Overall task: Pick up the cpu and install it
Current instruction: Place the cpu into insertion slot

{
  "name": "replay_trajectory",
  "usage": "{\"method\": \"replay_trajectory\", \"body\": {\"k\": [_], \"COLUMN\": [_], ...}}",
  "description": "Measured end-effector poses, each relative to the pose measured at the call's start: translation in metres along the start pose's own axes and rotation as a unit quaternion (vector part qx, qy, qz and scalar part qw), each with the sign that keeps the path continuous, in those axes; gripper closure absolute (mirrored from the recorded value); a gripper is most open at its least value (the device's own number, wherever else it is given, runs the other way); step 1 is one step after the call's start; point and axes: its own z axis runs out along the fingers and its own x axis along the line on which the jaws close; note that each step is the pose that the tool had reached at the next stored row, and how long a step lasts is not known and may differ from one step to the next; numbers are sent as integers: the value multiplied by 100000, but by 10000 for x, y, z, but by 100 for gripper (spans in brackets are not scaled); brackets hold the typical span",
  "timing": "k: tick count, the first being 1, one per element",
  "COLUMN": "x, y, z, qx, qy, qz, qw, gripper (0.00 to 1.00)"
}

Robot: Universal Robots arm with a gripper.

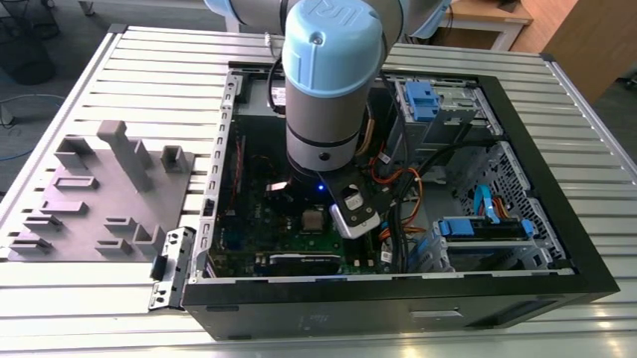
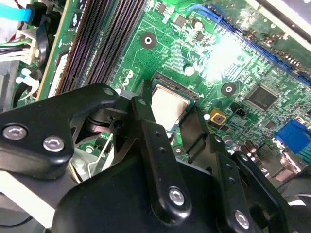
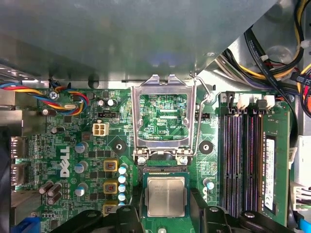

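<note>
The cpu (image 3: 166, 195) is a small silver-grey square directly over the black socket (image 3: 163, 170) on the green motherboard (image 3: 87, 145). A strip of socket contacts shows past its far edge. My gripper (image 3: 166, 209) is opening around the cpu, one black finger at each of two opposite sides. The second wrist view shows the cpu (image 2: 169, 107) between the fingers (image 2: 145, 127) of my gripper (image 2: 170, 119). In the exterior view the cpu (image 1: 312, 218) lies low inside the open computer case (image 1: 557, 246), under the arm's wrist.
The shiny metal load frame (image 3: 163, 92) stands swung open beside the socket, its lever (image 3: 206, 94) raised. Memory slots (image 3: 240, 155) run along one side, capacitors (image 3: 121, 179) along the other. Cables (image 1: 408, 194) and drive bays (image 1: 482, 227) crowd the case. A grey fixture tray (image 1: 100, 194) sits at the exterior view's left.
</note>
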Motion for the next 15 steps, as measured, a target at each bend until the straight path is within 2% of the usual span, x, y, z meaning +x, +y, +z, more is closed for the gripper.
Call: {"method": "replay_trajectory", "body": {"k": [12, 15], "x": [12, 13], "y": [0, 0], "z": [0, -1], "qx": [-70, -65], "qy": [0, 89], "qz": [1, 8], "qw": [100000, 100000], "gripper": [53, 53]}}
